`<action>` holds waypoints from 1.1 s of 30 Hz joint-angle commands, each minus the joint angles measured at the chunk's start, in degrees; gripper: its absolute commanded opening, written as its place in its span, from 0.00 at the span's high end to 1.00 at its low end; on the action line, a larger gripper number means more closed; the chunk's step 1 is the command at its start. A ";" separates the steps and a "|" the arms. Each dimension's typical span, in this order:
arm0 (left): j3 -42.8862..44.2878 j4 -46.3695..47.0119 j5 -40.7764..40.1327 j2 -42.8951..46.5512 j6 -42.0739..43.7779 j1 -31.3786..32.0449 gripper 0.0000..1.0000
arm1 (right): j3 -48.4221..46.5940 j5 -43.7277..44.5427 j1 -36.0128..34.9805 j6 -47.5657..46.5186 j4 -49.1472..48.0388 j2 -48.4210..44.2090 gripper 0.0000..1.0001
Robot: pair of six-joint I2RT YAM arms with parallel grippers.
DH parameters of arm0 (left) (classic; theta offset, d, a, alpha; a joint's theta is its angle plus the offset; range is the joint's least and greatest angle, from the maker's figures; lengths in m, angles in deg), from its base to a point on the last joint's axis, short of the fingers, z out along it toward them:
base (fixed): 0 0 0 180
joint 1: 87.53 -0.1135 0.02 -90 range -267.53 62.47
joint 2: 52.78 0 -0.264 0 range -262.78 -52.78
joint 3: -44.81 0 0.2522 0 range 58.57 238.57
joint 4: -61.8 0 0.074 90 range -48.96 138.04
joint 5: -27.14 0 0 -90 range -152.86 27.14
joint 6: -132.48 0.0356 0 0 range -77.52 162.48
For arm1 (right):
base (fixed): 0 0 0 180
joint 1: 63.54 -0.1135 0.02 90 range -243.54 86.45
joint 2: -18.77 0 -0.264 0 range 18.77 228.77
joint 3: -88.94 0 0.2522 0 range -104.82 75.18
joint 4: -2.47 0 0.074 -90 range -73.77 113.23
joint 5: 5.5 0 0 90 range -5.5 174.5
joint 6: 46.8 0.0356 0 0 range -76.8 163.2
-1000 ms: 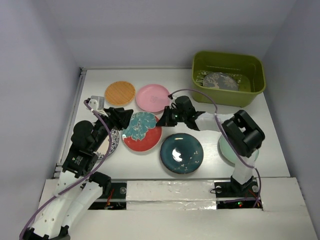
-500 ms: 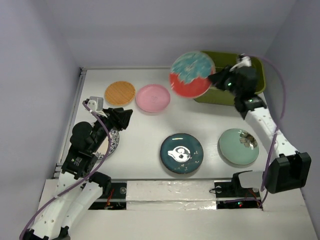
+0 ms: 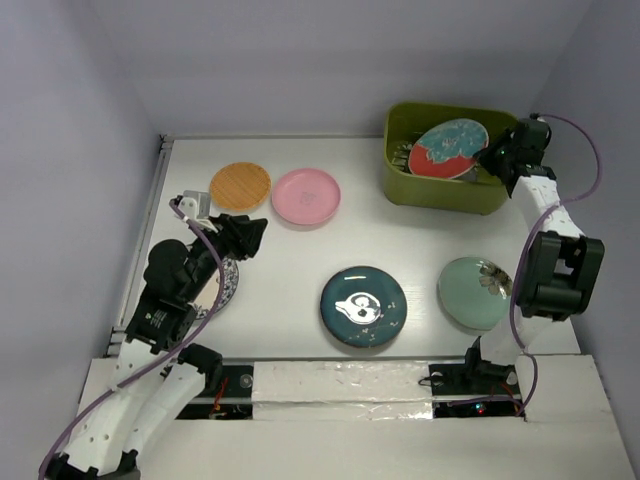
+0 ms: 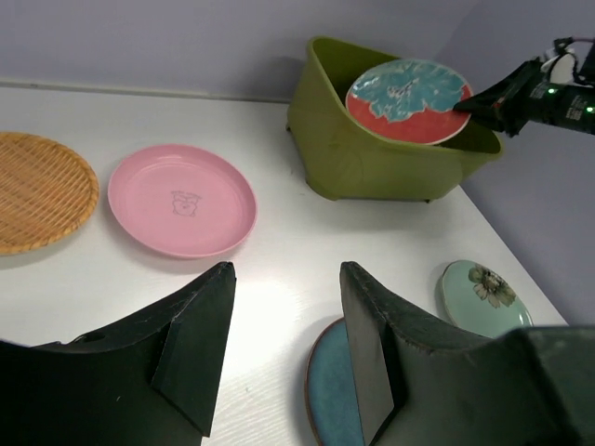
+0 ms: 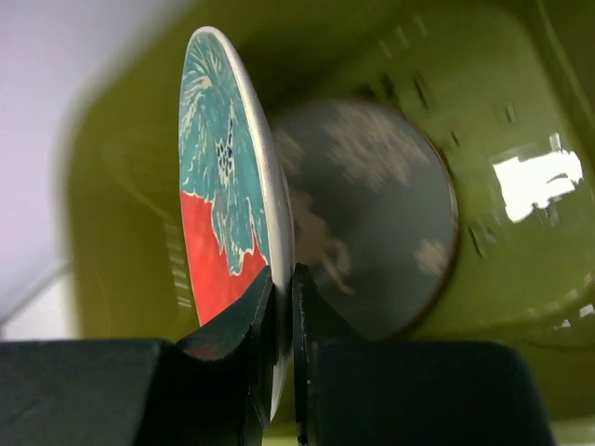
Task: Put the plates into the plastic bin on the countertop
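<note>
My right gripper (image 3: 492,157) is shut on the rim of the red-teal floral plate (image 3: 447,149) and holds it on edge over the olive-green plastic bin (image 3: 440,194). In the right wrist view the gripper (image 5: 282,288) pinches that plate (image 5: 218,214), with the grey deer plate (image 5: 372,223) lying in the bin behind it. My left gripper (image 3: 243,235) is open and empty above the countertop (image 3: 290,262). The wood-tan plate (image 3: 240,186), pink plate (image 3: 306,196), dark teal plate (image 3: 363,306) and mint green plate (image 3: 477,292) lie flat. A blue-rimmed plate (image 3: 226,284) is mostly hidden under my left arm.
A metal rail (image 3: 146,225) runs along the left edge of the countertop. Walls close in the back and both sides. In the left wrist view the bin (image 4: 372,158) stands far right, the pink plate (image 4: 181,199) and wood-tan plate (image 4: 37,190) to the left.
My right gripper lifted the floral plate from the middle of the countertop, swung it to the back right, and now holds it down inside the bin. The left arm has stayed still.
</note>
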 commanded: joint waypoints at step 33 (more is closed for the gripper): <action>-1.29 -5.77 -13.22 -30.96 -10.00 20.76 0.45 | 15.91 -0.26 1.19 8.14 -13.74 -16.20 0.03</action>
